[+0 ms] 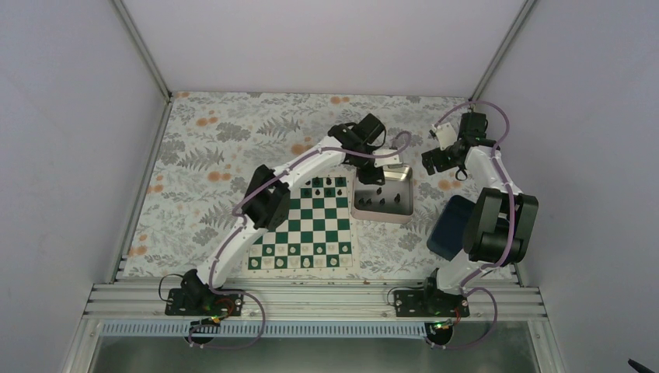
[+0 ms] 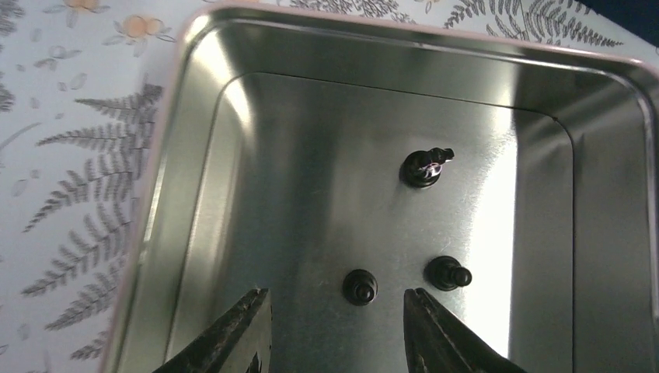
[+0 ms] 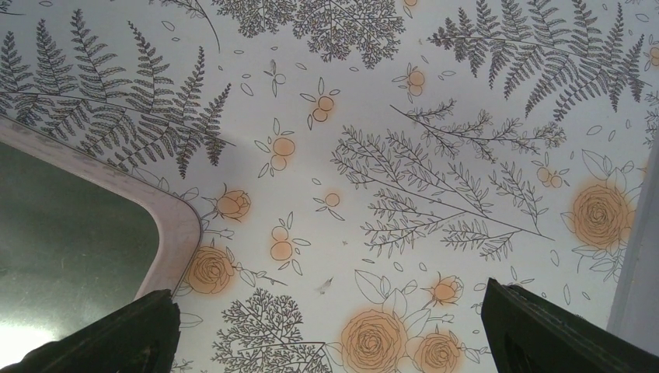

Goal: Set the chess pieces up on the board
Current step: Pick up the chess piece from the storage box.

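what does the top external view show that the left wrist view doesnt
Top external only: the board, partly set with pieces, and most of the dark blue box. Left wrist only: the left gripper, fingers apart, a small black piece ahead between them. Both: the silvery tray, black pieces standing in it, the floral cloth.

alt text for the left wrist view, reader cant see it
Three small black chess pieces sit in a silvery metal tray, seen from above. The left gripper is open at the bottom edge, its gap lined up with the nearest piece. A fern-print tablecloth shows left of the tray.
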`<state>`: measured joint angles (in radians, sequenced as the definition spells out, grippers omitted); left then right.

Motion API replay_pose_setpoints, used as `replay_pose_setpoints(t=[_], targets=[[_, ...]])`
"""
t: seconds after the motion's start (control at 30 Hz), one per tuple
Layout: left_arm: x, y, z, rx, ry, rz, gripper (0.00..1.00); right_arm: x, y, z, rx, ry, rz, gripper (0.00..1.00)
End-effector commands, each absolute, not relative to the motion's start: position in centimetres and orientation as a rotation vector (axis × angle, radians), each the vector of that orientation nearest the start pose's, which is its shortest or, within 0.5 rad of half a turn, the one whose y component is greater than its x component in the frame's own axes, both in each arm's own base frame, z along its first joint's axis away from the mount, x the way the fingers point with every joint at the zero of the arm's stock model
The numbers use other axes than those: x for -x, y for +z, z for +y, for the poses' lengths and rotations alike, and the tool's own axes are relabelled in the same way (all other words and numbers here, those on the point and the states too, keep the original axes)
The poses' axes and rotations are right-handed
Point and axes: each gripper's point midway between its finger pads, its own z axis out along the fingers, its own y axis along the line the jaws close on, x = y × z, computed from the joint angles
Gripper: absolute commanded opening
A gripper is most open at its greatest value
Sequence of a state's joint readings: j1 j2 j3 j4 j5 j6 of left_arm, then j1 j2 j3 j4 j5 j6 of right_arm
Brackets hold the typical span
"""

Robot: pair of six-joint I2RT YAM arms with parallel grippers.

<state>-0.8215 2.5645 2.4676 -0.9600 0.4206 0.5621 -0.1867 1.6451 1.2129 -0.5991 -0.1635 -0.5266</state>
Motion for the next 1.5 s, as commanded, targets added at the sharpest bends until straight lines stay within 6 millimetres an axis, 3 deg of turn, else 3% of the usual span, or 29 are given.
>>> replay_pose_setpoints(t=[0.0,0.6,0.97,1.23,1.47], targets=[[-34.7,7.2,-50.0,-1.842,-0.643,1.911,0.43,-41.0,12.0,-4.9,0.496,-0.033,2.525,1.0],[-35.1,4.5,-50.1,-1.846,-0.569,1.956,0.47,-40.9,12.2,-4.5,0.504,-0.015,2.519,1.0],[-34.9,3.5,-50.2,-1.859,-0.561,1.965,0.41,-40.8,12.3,-4.2,0.514,0.001,2.516,1.0],[-34.6,3.9,-50.6,-1.864,-0.578,1.947,0.28,-40.8,12.3,-4.1,0.515,0.011,2.516,1.0],[-34.5,4.9,-50.5,-1.864,-0.581,1.935,0.12,-40.8,12.3,-4.2,0.515,0.008,2.517,1.0]])
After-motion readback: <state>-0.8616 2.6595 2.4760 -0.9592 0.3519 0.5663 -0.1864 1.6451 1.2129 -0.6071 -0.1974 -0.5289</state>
